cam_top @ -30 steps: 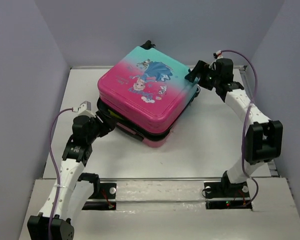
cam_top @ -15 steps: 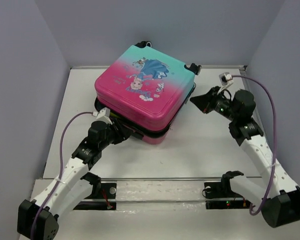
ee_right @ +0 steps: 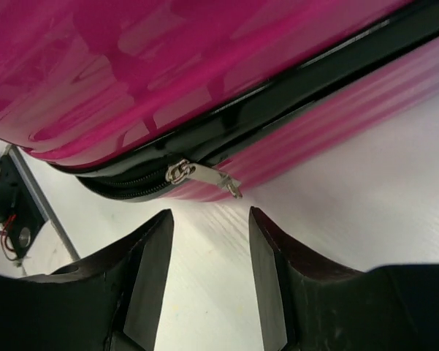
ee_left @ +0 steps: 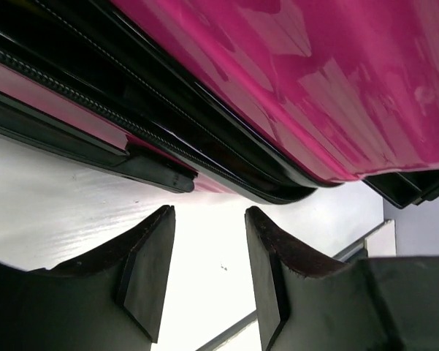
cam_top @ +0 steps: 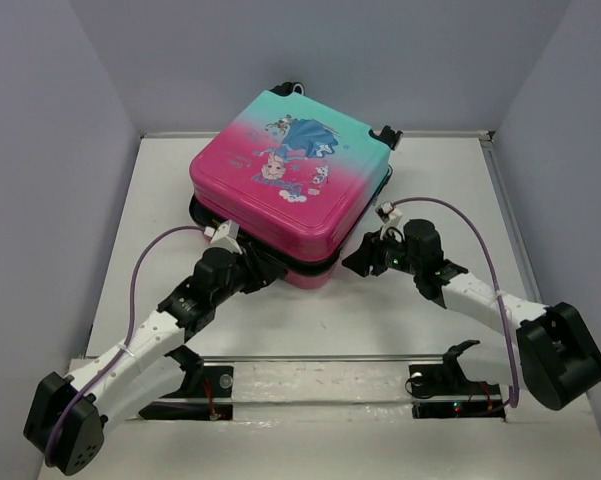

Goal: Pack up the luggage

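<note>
While we see the suitcase (cam_top: 290, 185) at upper centre of the overhead view, lid apparently down, on the table (cam_top: 440, 190) | left gripper (ee_left: 208, 213) by its lower-left edge, fingers parted, empty | right gripper (ee_right: 210, 213) parted, empty, zipper pull (ee_right: 204, 175) just ahead

The right gripper (cam_top: 355, 264) has swung from the far corner of the luggage (cam_top: 280, 190) to its near side. A zipper pull (ee_right: 204, 175) now sits just ahead of it.
</note>
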Controlling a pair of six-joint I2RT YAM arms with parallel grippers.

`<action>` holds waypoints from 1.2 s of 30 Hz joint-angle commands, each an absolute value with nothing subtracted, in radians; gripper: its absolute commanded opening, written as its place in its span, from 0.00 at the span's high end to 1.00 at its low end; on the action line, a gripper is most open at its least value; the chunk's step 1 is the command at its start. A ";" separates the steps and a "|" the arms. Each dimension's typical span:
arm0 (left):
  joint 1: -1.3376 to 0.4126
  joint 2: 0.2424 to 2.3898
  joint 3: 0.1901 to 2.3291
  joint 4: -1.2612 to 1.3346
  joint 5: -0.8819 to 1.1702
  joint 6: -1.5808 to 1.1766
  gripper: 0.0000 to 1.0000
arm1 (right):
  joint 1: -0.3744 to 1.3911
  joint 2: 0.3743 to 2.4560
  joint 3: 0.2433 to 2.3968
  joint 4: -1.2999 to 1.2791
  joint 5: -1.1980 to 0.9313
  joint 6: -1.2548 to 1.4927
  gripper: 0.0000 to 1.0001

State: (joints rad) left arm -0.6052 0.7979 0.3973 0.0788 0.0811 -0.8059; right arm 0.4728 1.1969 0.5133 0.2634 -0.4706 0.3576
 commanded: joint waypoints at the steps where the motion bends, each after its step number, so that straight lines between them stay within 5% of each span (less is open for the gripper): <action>1: -0.611 0.848 0.383 0.192 0.048 -0.816 0.46 | 0.480 1.267 0.515 0.475 -0.466 0.275 0.47; 16: -0.614 0.907 0.403 0.249 0.048 -0.804 0.46 | 0.480 1.431 0.555 0.673 -0.577 0.202 0.52; 25: -0.615 0.954 0.428 0.273 0.043 -0.801 0.45 | 0.508 1.436 0.565 0.701 -0.569 0.213 0.88; 30: -0.623 0.977 0.439 0.320 0.040 -0.816 0.47 | 0.600 1.350 0.542 0.557 -0.398 0.225 0.93; 36: -0.644 1.003 0.454 0.408 0.011 -0.834 0.65 | 0.799 1.218 0.468 0.315 -0.135 0.313 0.93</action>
State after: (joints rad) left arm -0.6270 0.9798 0.4072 0.2714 0.0505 -0.8215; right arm 0.6605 1.3018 0.4904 0.4023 -0.3096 0.2501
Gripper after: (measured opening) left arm 0.404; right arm 0.081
